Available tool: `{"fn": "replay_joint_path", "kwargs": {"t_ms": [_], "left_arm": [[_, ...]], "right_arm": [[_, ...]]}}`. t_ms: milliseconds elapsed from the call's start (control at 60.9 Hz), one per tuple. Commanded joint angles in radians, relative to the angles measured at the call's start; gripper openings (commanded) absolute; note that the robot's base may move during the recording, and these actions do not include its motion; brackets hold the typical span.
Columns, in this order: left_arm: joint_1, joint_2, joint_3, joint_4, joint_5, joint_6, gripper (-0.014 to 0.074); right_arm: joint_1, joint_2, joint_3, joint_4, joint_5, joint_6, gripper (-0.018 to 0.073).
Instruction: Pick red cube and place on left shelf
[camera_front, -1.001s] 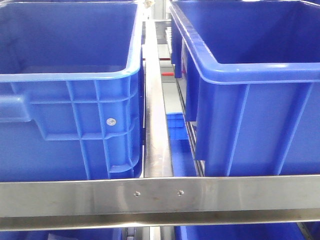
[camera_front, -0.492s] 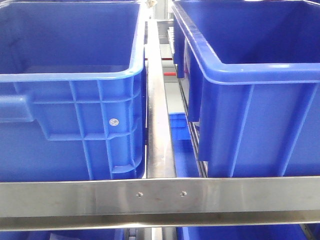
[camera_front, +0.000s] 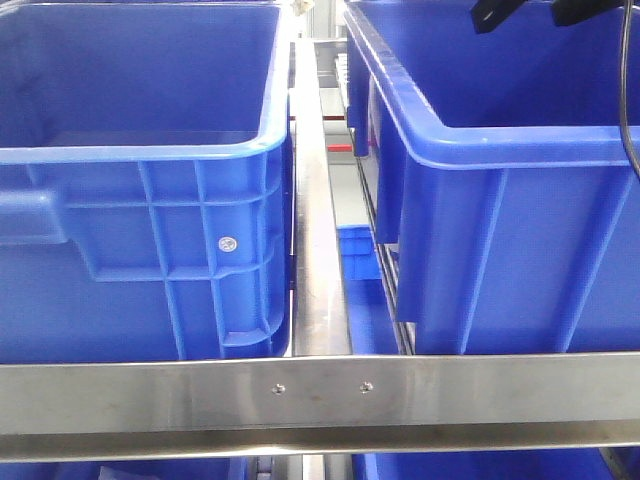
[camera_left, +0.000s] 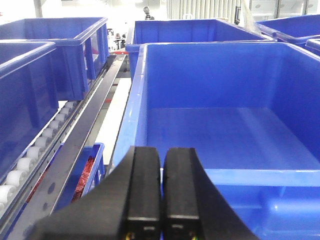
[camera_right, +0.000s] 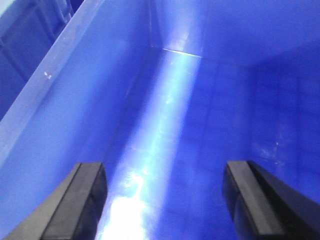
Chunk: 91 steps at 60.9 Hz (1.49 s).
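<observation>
Meanwhile the right gripper (camera_right: 162, 200) hangs wide open inside a blue bin (camera_right: 75, 100), left gripper (camera_left: 161, 195) closed empty

Left deep-blue ribbed plastic crate (camera_front: 140, 180): saturated blue, lighter glossy rim, small round white-grey sticker at 4 o'clock on front wall.
Right deep-blue plastic crate (camera_front: 500, 200): same blue, paler highlight along lip; inside, faint grid pattern on floor with white glare streak.
Brushed stainless-steel front rail (camera_front: 320, 395): silver-grey, two small dark screws at centre.
Narrow steel divider strip (camera_front: 315, 200): silver, blue reflections.
Black matte left gripper (camera_left: 161, 192): solid black.
Black right gripper (camera_right: 165, 200): black fingers, greyish edges.
White plastic rollers (camera_left: 30, 160): off-white row at 8 o'clock.
</observation>
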Motion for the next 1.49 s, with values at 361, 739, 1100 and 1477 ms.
{"fn": "replay_joint_path", "kwargs": {"t_ms": [361,739,1100,1477], "left_arm": [[-0.001,-0.015,0.025,0.0,-0.083,0.0,0.0102],[-0.001,-0.015,0.025,0.0,-0.083,0.0,0.0102],[-0.001,-0.015,0.025,0.0,-0.083,0.0,0.0102],[-0.001,-0.015,0.025,0.0,-0.083,0.0,0.0102]], "right_arm": [[-0.006,-0.107,-0.033,-0.007,-0.117,-0.007,0.0028],[-0.006,-0.187,-0.031,-0.007,-0.142,-0.007,0.0048],[-0.006,-0.187,-0.031,-0.007,-0.128,-0.007,0.0048],[-0.005,-0.187,-0.03,0.081,-0.109,0.0,0.0048]]}}
